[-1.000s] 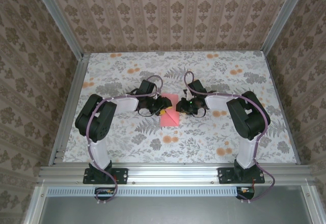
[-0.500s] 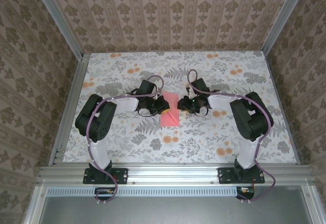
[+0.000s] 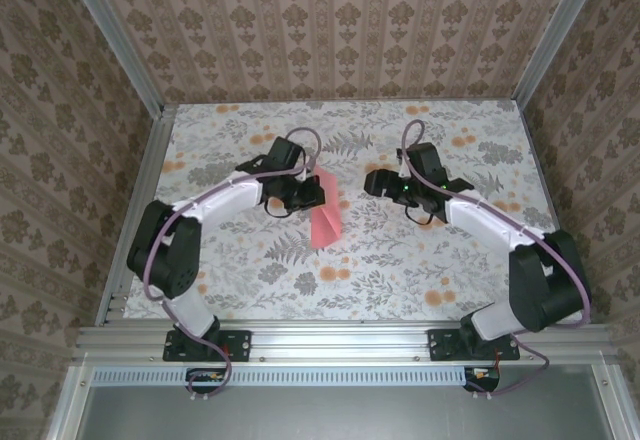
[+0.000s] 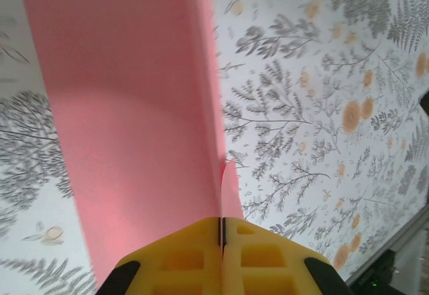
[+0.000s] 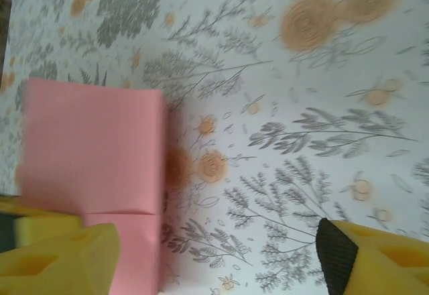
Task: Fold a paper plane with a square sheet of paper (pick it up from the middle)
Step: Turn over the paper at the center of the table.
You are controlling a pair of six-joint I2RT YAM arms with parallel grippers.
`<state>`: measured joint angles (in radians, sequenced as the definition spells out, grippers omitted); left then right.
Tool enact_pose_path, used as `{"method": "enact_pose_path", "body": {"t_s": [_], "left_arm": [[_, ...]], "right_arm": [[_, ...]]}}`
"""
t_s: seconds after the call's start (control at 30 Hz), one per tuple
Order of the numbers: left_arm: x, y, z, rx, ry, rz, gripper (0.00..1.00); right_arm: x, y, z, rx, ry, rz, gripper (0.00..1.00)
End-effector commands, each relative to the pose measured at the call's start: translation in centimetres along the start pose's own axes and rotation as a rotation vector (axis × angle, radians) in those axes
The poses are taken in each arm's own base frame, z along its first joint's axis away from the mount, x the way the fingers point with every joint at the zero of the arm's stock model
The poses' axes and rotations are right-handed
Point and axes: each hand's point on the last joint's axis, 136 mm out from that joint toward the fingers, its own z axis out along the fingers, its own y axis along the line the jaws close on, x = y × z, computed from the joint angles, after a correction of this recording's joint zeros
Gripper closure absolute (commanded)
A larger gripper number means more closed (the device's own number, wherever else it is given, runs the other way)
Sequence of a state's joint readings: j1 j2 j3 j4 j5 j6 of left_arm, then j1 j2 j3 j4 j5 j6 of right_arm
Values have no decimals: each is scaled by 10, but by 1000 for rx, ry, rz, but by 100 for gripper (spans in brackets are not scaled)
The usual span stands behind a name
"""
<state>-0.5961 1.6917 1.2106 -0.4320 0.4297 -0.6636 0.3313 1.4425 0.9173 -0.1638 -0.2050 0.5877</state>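
Left tool (image 3: 308,193) is clamped on the pink paper (image 3: 325,222), mid-bench and a little left of centre; the left wrist view shows the yellow pads (image 4: 181,261) pressed together on a raised crease, with the sheet running away from them as a long folded strip; the paper looks lifted off the bench (image 3: 400,270) at the held end, with a shadow beside it in the right wrist view; whether its near end touches the bench cannot be told. Right tool (image 3: 380,182) stands well apart to the right, fingers wide, holding nothing. Step judged: lifting and moving the half-folded sheet with the left tool; task looks early, no plane shape yet. To do it well: the left tool should pinch right on the crease and not twist, since thin paper will likely flop and swing; the right tool should come in low from the right with fingers wide, take the free edge only, and line up edges before pressing; the risk is an off-line crease, or a tear if both pull.
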Motion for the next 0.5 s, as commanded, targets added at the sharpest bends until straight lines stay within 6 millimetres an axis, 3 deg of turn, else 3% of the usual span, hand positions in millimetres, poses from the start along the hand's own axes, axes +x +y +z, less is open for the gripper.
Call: {"method": "enact_pose_path", "body": {"t_s": [0.0, 0.27, 0.47], "left_arm": [[8, 7, -29, -194, 14, 151, 94], [-18, 44, -68, -733, -33, 344, 94], [-37, 59, -73, -1079, -14, 479, 94]], "right_arm": [[-7, -22, -18, 88, -87, -11, 14], [-12, -44, -40, 145, -194, 15, 2], [-8, -57, -42, 168, -207, 50, 1]]}}
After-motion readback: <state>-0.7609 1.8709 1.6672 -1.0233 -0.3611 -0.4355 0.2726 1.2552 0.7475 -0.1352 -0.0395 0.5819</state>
